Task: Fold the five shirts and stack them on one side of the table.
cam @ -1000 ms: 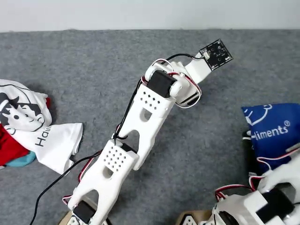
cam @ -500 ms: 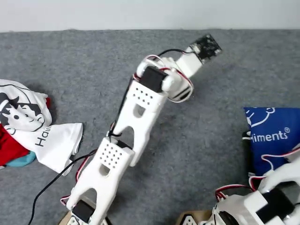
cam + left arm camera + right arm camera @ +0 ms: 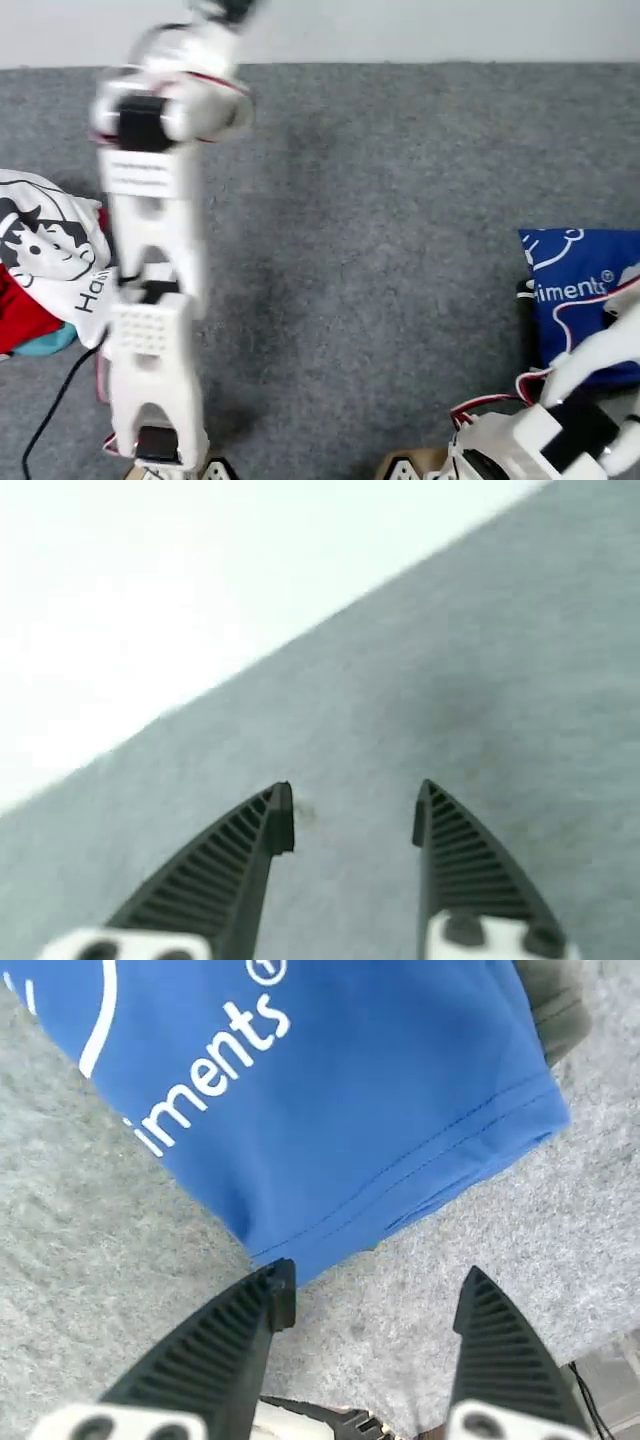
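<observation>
A loose pile of shirts lies at the table's left edge: a white shirt with a cartoon print [image 3: 45, 245] on top, a red one [image 3: 18, 312] and a teal one [image 3: 48, 343] under it. A folded blue shirt [image 3: 585, 285] [image 3: 330, 1090] lies at the right edge, with a dark garment [image 3: 558, 1005] peeking out beneath it. My left arm [image 3: 150, 200] stretches toward the far edge beside the pile. Its gripper [image 3: 355, 815] is open over bare grey table near the white wall. My right gripper [image 3: 375, 1295] is open just off the blue shirt's hem, holding nothing.
The grey felt table [image 3: 380, 250] runs between the two shirt groups. The white wall [image 3: 420, 30] borders the far edge. My right arm's base and cables [image 3: 560, 430] sit at the near right corner.
My left arm has swung from the table's middle far over to the left, beside the shirt pile. The right arm has shifted slightly; the blue shirt stays put.
</observation>
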You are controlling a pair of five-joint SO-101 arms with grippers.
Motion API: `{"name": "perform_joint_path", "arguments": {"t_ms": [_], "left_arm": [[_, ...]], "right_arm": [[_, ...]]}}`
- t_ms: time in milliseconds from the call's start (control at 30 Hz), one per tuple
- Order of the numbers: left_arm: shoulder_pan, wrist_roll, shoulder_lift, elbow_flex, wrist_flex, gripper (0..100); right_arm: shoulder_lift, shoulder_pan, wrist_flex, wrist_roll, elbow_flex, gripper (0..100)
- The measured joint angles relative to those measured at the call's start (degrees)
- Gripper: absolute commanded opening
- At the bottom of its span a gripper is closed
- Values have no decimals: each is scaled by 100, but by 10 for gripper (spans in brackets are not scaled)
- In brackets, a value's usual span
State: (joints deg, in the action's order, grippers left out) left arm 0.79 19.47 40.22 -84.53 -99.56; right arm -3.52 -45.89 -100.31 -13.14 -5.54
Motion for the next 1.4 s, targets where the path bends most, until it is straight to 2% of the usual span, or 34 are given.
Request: {"name": "perform_joint_path", "arguments": {"t_ms": [300,433,567,667,867,1067,1133,1233,1400], "left_arm": [[1749,-62,-1345,3156,0,201],[2725,-844,-1477,4062,53,201],[3947,-1881,-1477,4149,220,202],[4484,-2233,-1477,4149,369,202],[4580,-2488,-1081,4193,1108,200],[4308,-2514,-9,4193,1451,197],[4114,-2514,396,4193,1521,151],[3745,-2514,862,4141,1468,2],[2971,-2497,1073,3859,826,12]], "right_arm": [[-325,791,0,-9,0,260],[-325,1169,0,-9,0,260],[-325,1336,0,-9,0,260],[-325,1371,0,-9,26,260],[-325,1547,0,-9,246,259],[-325,1582,-9,-9,264,259],[-325,1582,-9,-9,264,259],[-325,1582,-9,-9,264,259],[-325,1582,-9,-9,264,259]]}}
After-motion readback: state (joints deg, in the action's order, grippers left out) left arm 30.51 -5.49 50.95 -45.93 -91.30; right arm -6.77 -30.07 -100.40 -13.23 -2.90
